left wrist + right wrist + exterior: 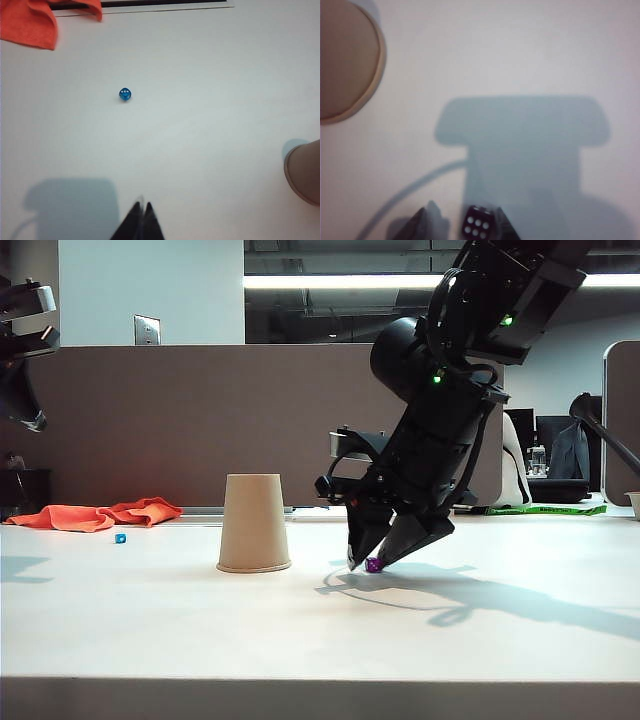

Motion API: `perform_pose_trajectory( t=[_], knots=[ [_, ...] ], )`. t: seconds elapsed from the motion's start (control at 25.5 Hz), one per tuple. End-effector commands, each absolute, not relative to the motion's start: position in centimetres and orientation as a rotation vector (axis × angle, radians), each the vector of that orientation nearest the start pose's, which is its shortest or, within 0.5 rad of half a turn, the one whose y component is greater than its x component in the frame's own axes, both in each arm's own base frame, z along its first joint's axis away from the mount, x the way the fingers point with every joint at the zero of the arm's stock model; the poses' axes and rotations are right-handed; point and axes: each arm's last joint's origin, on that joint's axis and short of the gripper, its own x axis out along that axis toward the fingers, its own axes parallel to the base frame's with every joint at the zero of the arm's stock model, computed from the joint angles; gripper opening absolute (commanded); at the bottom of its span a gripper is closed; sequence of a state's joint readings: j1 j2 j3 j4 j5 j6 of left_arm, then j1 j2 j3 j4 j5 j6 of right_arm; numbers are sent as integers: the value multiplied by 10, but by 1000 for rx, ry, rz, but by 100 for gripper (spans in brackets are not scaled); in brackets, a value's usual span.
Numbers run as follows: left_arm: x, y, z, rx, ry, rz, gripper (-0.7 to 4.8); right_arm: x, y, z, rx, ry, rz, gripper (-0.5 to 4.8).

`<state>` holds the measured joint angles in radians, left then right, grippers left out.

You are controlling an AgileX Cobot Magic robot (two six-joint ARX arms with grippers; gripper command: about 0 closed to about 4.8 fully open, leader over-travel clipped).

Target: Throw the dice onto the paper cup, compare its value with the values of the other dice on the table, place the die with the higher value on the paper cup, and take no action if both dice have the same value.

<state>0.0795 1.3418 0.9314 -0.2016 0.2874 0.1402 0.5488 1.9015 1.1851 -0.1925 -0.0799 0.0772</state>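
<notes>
Purple die [478, 223] between right gripper [462, 222] fingers, touching one.

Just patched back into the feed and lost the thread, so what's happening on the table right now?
The right gripper is down at the table to the right of the upside-down paper cup, its jaws standing either side of the purple die; whether they have gripped it yet can't be told. The blue die lies on the table left of the cup, near an orange cloth, untouched. The left gripper is shut and empty, held above the table near that blue die. Nothing sits on the cup yet.
</notes>
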Motion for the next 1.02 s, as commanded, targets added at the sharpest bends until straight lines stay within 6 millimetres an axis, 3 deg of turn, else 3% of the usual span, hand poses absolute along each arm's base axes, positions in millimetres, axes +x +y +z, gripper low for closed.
perform_pose_trajectory(
  t=[0.04, 0.51, 0.78, 1.02],
  knots=[
    [286, 15, 266, 23, 572, -246, -6, 327, 207, 157, -151, 951, 562, 175],
    [286, 15, 265, 22, 573, -246, -5, 319, 220, 157, -161, 945, 614, 174],
    [286, 15, 265, 20, 581, -246, -5, 319, 220, 157, -174, 940, 591, 110],
    [286, 15, 265, 21, 581, -246, -5, 319, 220, 157, -174, 940, 591, 102]
  ],
)
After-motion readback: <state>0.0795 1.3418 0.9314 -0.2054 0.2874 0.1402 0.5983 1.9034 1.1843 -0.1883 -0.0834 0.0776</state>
